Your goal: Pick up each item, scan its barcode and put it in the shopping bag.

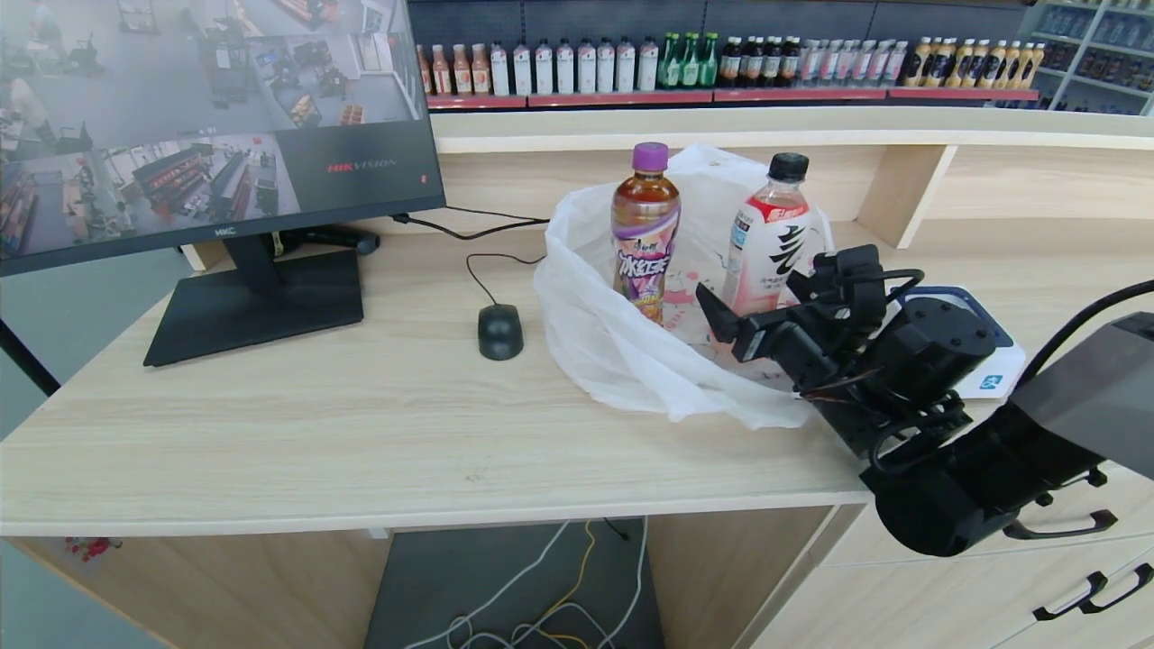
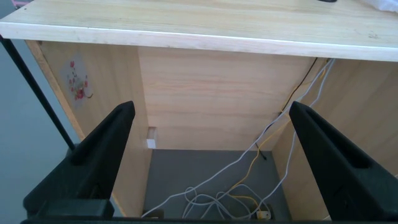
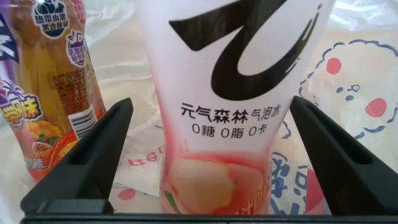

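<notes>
At the right side of the shopping bag (image 1: 613, 351), by the head view, the right end effector (image 1: 757, 293) sits over the bag's rim with its fingers spread, one on each side of the foot of the pink bottle (image 1: 775, 234). That bottle stands upright inside the bag, its long axis vertical. A tea bottle (image 1: 645, 234) with a purple cap stands upright beside it, toward the bag's left side. The bag rests on the wooden surface (image 1: 361, 433).

From the left wrist, the left end effector (image 2: 211, 112) hangs released and holding nothing, out past the front edge of the surface (image 2: 186, 25) and well apart from the bag, so the right arm is plainly the nearer one.

From the right wrist, the pink bottle (image 3: 217, 74) stands straight ahead between the fingers of the right end effector (image 3: 208, 112), with a gap on either side — released, not gripping. The tea bottle (image 3: 43, 93) stands just beside one finger, and the bag's printed wall (image 3: 354, 62) lies behind. Both bottles look bagged, so I judge the coming move to be a straight pull back along the fingers' line, away from the bag — sideways drift could tip the pink bottle.
</notes>
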